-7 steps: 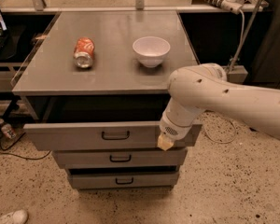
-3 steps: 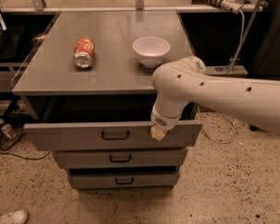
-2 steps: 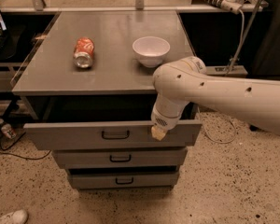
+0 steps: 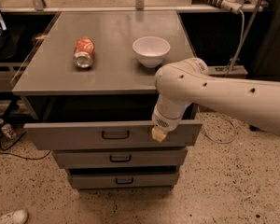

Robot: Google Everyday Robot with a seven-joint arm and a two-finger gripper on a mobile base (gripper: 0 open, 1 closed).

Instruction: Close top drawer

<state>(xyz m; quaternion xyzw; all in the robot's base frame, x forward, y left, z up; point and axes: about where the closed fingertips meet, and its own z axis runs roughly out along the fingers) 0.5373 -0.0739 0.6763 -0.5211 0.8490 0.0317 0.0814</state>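
The top drawer (image 4: 74, 135) is pulled out from the grey cabinet, its wide front panel standing well forward of the two drawer fronts below. Its small dark loop handle (image 4: 115, 135) sits at the centre of the panel. My gripper (image 4: 158, 133) hangs from the white arm and rests against the front panel, right of the handle. The arm hides the drawer's right inner part.
On the cabinet top (image 4: 112, 64) lie a red soda can (image 4: 84, 52) on its side and a white bowl (image 4: 151, 51). Two lower drawers (image 4: 116, 158) are below. A power strip with cables (image 4: 224, 3) is at back right. A small bottle (image 4: 7, 129) stands on the floor at left.
The arm has moved left along the drawer front since the earliest frame, then held still. The drawer stands as far out as before.
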